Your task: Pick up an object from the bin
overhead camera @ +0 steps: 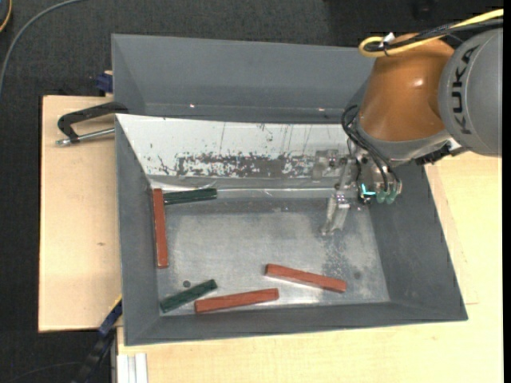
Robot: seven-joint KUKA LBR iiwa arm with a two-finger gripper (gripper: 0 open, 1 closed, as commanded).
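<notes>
Closest to me, along the front wall of the grey bin (132, 238), a flat red bar (235, 300) is lying nearly level. A dark green stick (188, 294) is sitting just to its left, tilted up toward the right so that the two ends are almost meeting. A little further in and to the right, a second red bar (306, 278) is resting on the bare floor, slanting down toward the right corner. It is lying close to the right end of the first bar.

Over on the left side, a third red bar (160, 228) is lying lengthwise along the foot of the left wall, pointing from front to back. At its far end a second green stick (190, 196) is lying crosswise against the back of the floor, with its left end close to the top of that bar.

Toward the back right of the floor, the gripper (329, 230) is hanging low over a bare patch of metal. Its fingers (338, 211) are looking pressed together into one narrow pale tip, and they are carrying nothing between them. The nearest piece to them is the second red bar, which is lying nearer to me than the tip and not touching it.

Above and behind the tip, the arm's rounded orange cover (403, 94) is leaning in over the right rim, with cables looping beneath it.
</notes>
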